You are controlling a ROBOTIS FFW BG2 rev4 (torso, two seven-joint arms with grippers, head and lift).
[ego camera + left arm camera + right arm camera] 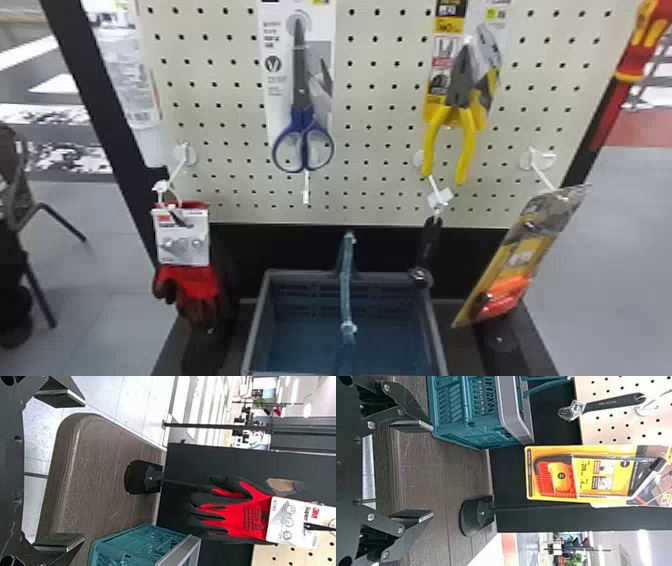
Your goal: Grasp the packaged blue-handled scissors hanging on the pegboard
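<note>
The packaged scissors with blue handles hang upper centre on the pegboard in the head view, blades up and handles down, against a white card. In the left wrist view my left gripper is open with nothing between its fingers, out in front of the table edge. My right gripper is likewise open and empty in the right wrist view, before the dark wooden tabletop.
Yellow-handled pliers hang right of the scissors. Red gloves hang at left; an adjustable wrench and a packaged saw hang at right. A teal basket with a raised handle stands below, on the table.
</note>
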